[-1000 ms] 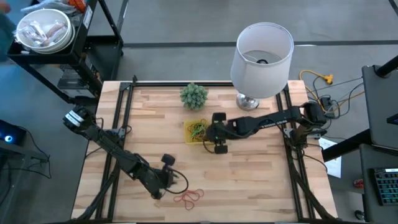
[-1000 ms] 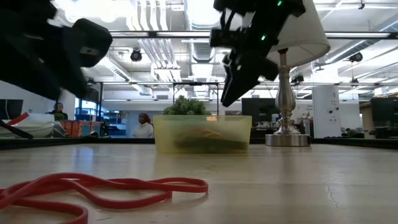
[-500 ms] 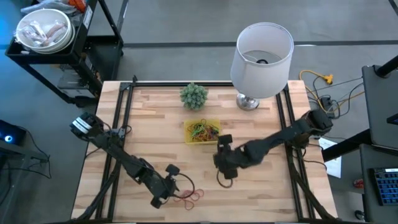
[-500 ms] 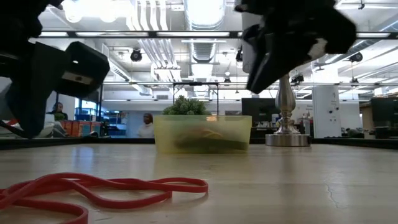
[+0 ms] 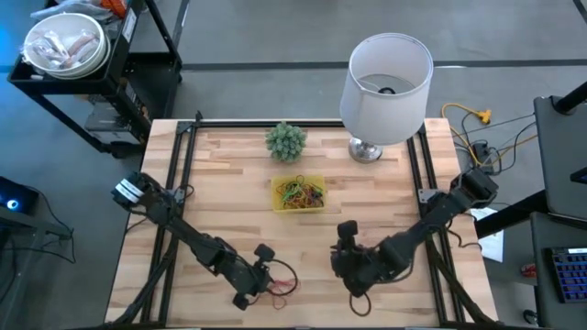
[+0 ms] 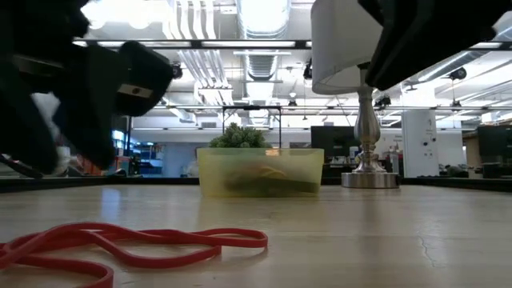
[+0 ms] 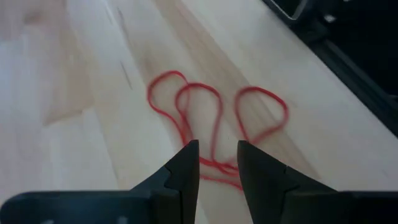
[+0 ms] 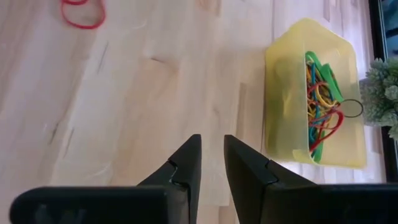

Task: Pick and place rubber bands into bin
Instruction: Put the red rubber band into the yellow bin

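Since the earlier frame my right gripper [image 5: 353, 275] has left the bin [image 5: 299, 207], jaws narrowly parted, empty; left gripper [image 7: 217, 163], slightly spread, straddles the red rubber bands [image 7: 211, 118] on the table; risk: thin bands slip the pinch.

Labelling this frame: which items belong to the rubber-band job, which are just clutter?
Job:
- thin red rubber bands loose on the wood
- small yellow plastic bin of mixed coloured bands
- left gripper over the red bands

Clutter:
- white lampshade lamp
- little green plant
- metal bowl on cart

Pale matt wooden table [image 5: 367, 229]; translucent yellow plastic bin [image 5: 299, 207]; thin rubber bands [image 7: 211, 118].
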Controlling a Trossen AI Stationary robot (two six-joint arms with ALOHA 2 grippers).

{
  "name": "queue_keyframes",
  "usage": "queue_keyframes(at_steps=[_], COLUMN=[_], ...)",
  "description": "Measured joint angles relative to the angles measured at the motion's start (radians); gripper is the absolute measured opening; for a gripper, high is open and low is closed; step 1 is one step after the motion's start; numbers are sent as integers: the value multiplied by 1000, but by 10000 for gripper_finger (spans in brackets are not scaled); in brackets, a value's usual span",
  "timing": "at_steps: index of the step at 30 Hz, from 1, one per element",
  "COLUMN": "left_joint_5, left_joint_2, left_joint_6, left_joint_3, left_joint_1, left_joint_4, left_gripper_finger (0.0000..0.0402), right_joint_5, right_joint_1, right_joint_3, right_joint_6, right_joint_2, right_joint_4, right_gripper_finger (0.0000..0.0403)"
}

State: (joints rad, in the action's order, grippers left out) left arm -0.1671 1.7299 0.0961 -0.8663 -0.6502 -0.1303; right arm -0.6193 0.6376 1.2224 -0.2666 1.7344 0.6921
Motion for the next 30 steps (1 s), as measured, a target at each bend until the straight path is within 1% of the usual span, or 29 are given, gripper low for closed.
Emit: queue_keyframes(at_steps=[7, 13, 16, 24, 30], left_joint_5=[-11, 39, 42, 44, 54], left_joint_2=[52, 91, 113, 111, 107], left_joint_6=[-29, -24, -24, -21, 28], left_joint_3=[-51, -63, -69, -69, -67], left_joint_1=[32, 37, 38, 44, 54], left_joint_4=[-1, 2, 8, 29, 67], left_gripper_finger=[93, 93, 93, 93, 93], right_joint_5=[-39, -39, -39, -39, -39], right_joint_1=[35, 34, 34, 34, 34], right_joint_3=[0, 0, 0, 0, 0], right_joint_6=[-18, -22, -22, -22, -23], right_joint_2=[-3, -5, -5, -5, -5], right_joint_4=[9, 8, 8, 7, 6], right_gripper_finger=[63, 63, 64, 61, 59])
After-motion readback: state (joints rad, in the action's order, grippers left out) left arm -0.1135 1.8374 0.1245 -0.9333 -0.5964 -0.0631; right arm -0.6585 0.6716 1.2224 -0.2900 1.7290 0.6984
